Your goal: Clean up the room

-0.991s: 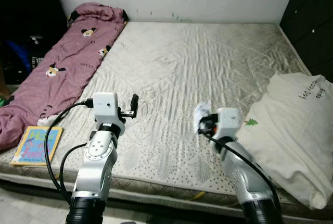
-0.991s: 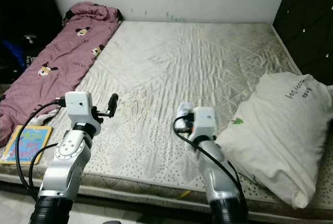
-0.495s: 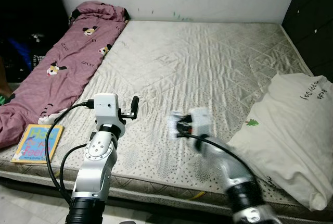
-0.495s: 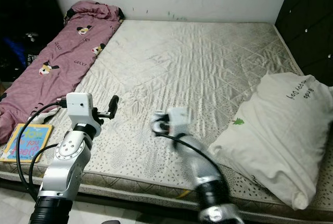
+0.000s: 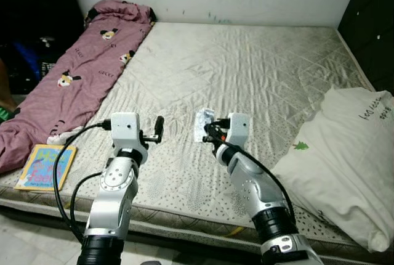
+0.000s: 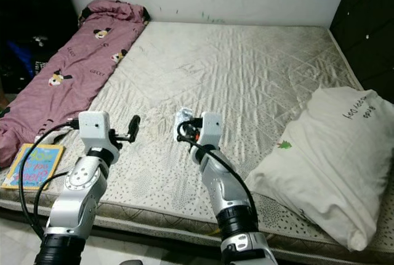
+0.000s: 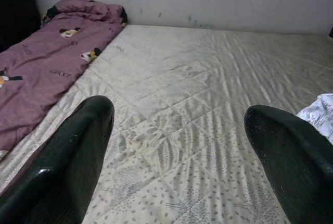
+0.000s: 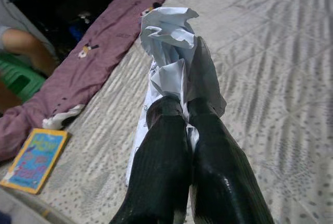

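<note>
Swung leftward, right gripper (image 8: 188, 110) clamps one crumpled paper (image 8: 167, 39).

Your head cameras look down over the mattress (image 5: 246, 68); each wrist camera sits close behind its jaws, sharing the purple blanket (image 7: 41, 52).

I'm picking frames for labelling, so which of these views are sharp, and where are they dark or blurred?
Left eye view: sharp, evenly lit bed, black shadow at the far left. Left wrist view: mattress crisp, the near black fingers soft. Right wrist view: crumpled paper clear, the book and background slightly blurred, dark toward the person's leg.
</note>
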